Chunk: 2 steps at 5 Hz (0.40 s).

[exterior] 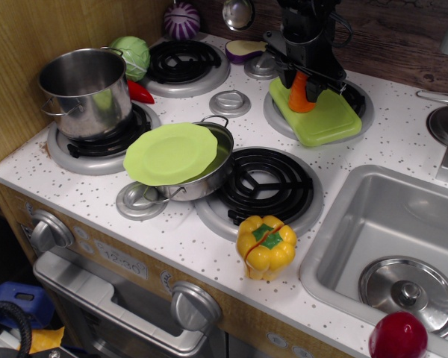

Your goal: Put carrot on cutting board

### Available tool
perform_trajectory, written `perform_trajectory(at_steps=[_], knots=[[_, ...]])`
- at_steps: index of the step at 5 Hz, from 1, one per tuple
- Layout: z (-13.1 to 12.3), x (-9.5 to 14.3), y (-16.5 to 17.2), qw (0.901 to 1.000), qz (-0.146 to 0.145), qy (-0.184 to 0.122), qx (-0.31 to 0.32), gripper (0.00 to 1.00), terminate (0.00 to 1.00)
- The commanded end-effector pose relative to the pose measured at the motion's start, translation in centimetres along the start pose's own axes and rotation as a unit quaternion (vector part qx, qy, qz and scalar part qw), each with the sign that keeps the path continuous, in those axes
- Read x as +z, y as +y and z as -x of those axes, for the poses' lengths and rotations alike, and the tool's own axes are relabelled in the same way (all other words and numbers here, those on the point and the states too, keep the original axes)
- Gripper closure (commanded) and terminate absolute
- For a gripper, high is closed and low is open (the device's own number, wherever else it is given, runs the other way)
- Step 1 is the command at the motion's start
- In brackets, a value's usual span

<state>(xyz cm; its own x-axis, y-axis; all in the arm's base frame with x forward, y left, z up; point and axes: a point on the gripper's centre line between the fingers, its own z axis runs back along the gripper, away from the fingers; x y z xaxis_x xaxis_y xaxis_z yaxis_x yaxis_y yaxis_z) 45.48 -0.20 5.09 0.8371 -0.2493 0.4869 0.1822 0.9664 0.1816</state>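
- Left of frame: steel pot (86,89) on the front-left burner, not involved.
- Centre: round green plate (170,153) resting on a small pan (209,168); yellow pepper (266,246) near the front edge. Both well apart from the work.
- Upper centre-right: gripper (304,80) clamped on the carrot (302,93), carrot upright, its base at or just over the cutting board (319,115). Can't tell if it's touching.
- Step in hand: placement, looks near done.
- Next move needs: last bit of descent if there's a gap, then spread the fingers and lift straight up so the carrot doesn't tip.
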Motion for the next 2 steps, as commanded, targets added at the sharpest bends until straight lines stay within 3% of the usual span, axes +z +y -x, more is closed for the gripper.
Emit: perform_trajectory(at_steps=[1, 2], knots=[[-1.9, 1.38, 0.07, 0.9995, -0.007, -0.032, -0.006, 0.0, 0.0], [-1.9, 1.38, 0.07, 0.9995, -0.007, -0.032, -0.006, 0.0, 1.0]])
